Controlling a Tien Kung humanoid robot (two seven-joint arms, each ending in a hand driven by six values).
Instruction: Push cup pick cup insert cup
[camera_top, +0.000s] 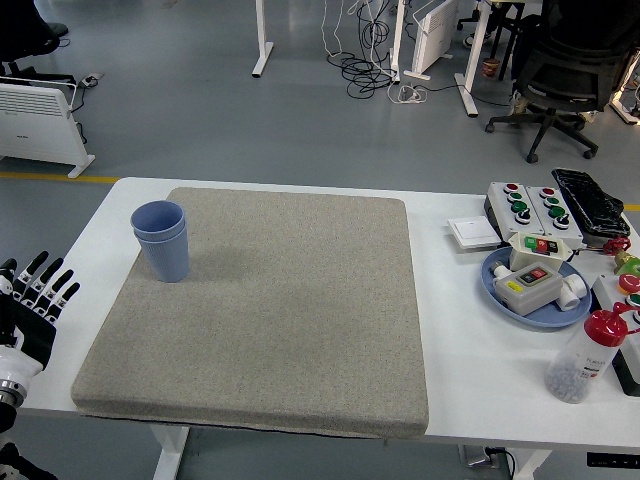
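Observation:
Two blue cups (161, 240) stand nested, one inside the other, upright on the grey mat (270, 310) near its far left corner. My left hand (30, 300) hangs at the picture's lower left, beside the table's left edge, well below and left of the cups. Its fingers (45, 275) are spread and hold nothing. My right hand is out of view.
At the right of the white table (470, 350) lie a blue plate (500, 295) with white plastic bottles, a grey button box (525, 205), a small white switch (472, 232) and a clear bottle with a red cap (590, 355). An office chair (565, 70) stands on the floor behind.

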